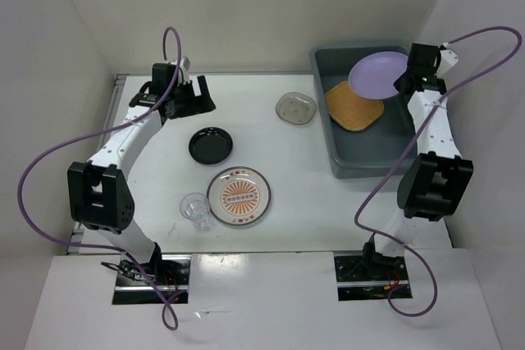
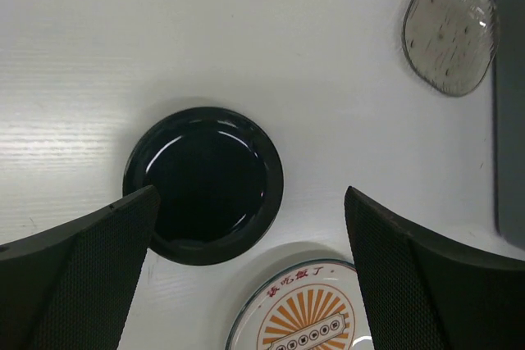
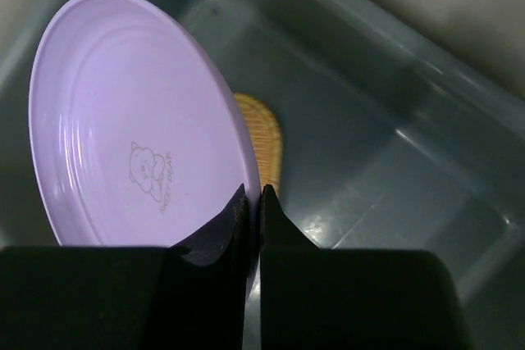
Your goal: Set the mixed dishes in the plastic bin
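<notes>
Between the pinched fingers of the right gripper [image 3: 253, 196] sits the rim of the lavender plate [image 3: 131, 120], held tilted over the plastic bin [image 3: 394, 120]. The tan plate [image 3: 267, 141] lies on the bin's floor beneath it. The left gripper [image 2: 250, 198] hangs with fingers spread wide above the small black dish [image 2: 205, 182]. The sunburst plate [image 2: 299, 313], glass cup [image 1: 195, 208] and smoky dish [image 2: 449, 29] rest on the white table [image 2: 246, 22].

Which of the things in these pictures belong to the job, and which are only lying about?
Belong to the job: plastic bin, lavender plate, tan plate, smoky dish, black dish, sunburst plate, glass cup.

Not part of it: purple cables, table.
</notes>
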Available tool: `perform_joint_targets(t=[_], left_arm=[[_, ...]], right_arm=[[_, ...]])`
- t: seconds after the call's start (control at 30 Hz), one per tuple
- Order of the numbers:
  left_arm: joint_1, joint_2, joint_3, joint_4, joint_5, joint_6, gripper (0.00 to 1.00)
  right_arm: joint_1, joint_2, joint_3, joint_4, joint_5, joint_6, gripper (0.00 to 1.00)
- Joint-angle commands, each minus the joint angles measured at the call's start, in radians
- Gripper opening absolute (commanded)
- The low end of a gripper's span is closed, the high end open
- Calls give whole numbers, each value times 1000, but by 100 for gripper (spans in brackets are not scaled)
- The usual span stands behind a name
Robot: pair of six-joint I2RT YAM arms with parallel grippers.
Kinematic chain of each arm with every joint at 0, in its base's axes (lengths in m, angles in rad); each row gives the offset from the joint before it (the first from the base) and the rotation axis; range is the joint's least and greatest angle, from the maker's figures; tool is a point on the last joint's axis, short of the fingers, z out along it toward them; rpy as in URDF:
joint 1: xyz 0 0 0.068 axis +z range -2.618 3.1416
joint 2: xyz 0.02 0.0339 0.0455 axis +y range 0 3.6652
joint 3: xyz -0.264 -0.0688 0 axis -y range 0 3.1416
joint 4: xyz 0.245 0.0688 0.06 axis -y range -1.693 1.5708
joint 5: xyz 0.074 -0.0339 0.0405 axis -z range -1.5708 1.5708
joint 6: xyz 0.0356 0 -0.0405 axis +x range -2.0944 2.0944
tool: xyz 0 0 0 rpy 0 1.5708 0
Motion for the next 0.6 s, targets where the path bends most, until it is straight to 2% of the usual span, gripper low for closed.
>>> perform_joint_targets(t=[0.0,0.1,0.13,0.57], left_arm=[[-12,-11,-17,23,33,1,100],[-12,-11,-17,23,33,1,100],[-3,-2,-17,23,33,12,100],[-3,40,-17,32,51,12,100]], right_arm=[[11,76,36,-10,76,34,1],[11,153,85,-34,76,34,1],[11,275,155,-69,111,25,1],[21,446,222,-51,-28,25,3]])
